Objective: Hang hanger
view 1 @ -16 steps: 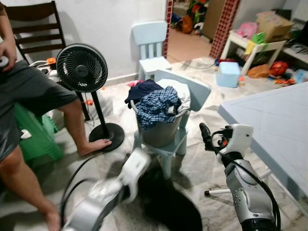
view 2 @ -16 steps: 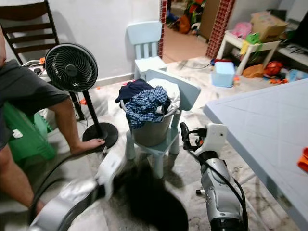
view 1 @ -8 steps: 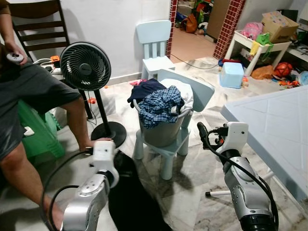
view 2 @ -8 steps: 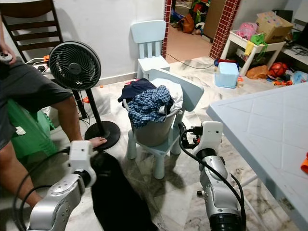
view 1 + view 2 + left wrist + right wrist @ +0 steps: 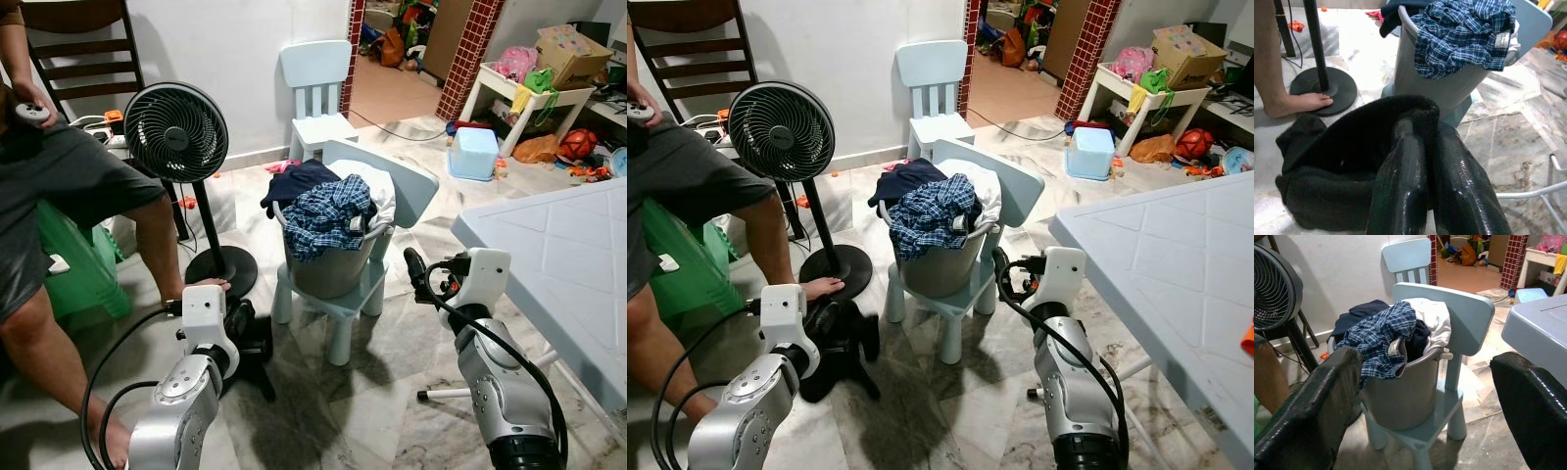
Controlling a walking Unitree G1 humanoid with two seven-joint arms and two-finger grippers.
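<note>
A soft black cloth (image 5: 253, 338) is pinched by the left gripper (image 5: 1425, 147), low in the lower left of the frame; its fingers are pressed together on it. Part of the cloth is hidden behind them. The right gripper (image 5: 1425, 396) is spread wide, holding nothing. The grey plastic bucket (image 5: 328, 269) of clothes (piled high) sits mid-frame on a pale blue little chair (image 5: 392, 186). A white tag (image 5: 1502, 40) on the blue checked shirt (image 5: 328, 213) is too small to be read.

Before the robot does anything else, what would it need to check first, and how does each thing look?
1. Left gripper gripping the black garment: ok, fingers shut on it.
2. Right gripper free: ok, open, nothing in it.
3. Garment off the floor: ok, it hangs in the air.
4. Hanger located: cannot tell.
5. Person's foot away from the left arm: not ok, close.
6. Laundry bucket steady on the blue chair: ok.
</note>
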